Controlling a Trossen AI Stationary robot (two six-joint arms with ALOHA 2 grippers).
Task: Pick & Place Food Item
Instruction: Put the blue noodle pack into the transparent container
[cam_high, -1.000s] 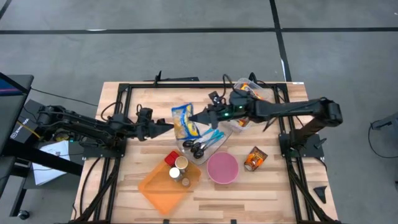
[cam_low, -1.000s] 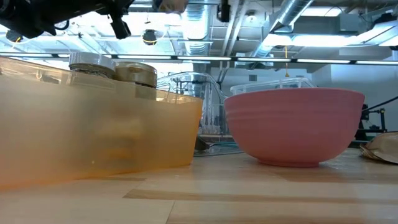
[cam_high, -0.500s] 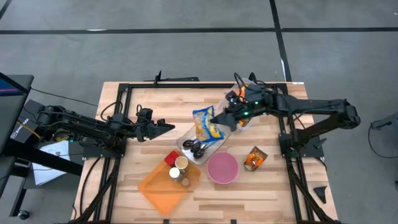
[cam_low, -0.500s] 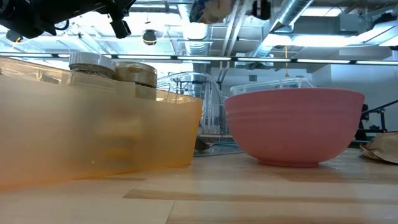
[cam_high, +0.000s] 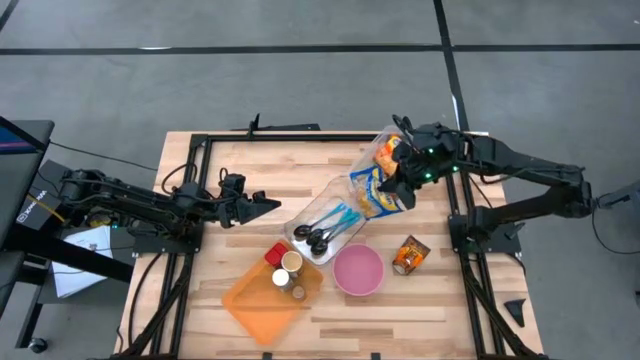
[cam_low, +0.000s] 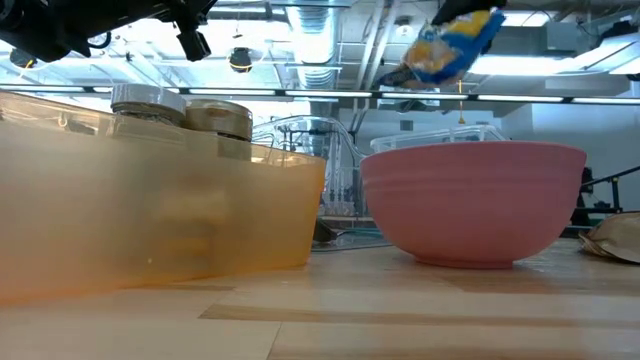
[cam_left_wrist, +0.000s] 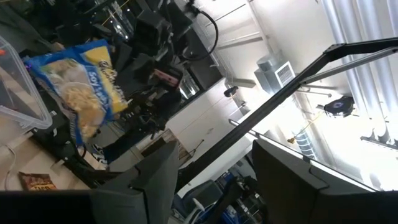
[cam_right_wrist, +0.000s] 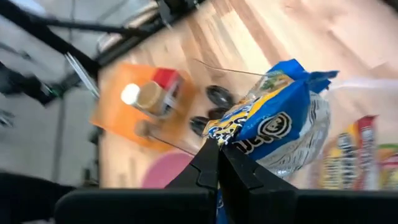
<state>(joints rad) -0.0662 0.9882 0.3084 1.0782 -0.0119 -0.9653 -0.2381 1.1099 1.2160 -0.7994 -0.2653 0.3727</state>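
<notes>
Crinkled blue-and-yellow snack bag (cam_high: 376, 192) hangs pinched in right gripper (cam_high: 400, 178).

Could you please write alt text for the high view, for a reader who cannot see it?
Seen from above, the right gripper holds a blue and yellow snack bag in the air over the wooden table, beside a clear plastic tray of spoons. The left gripper waits open at the left.

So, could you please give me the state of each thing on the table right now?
Right gripper: shut on the blue snack bag, held in the air.
Left gripper: open, empty.
Pink bowl: upright, empty.
Orange bin: holds jars.
Clear tray: holds spoons.
</notes>
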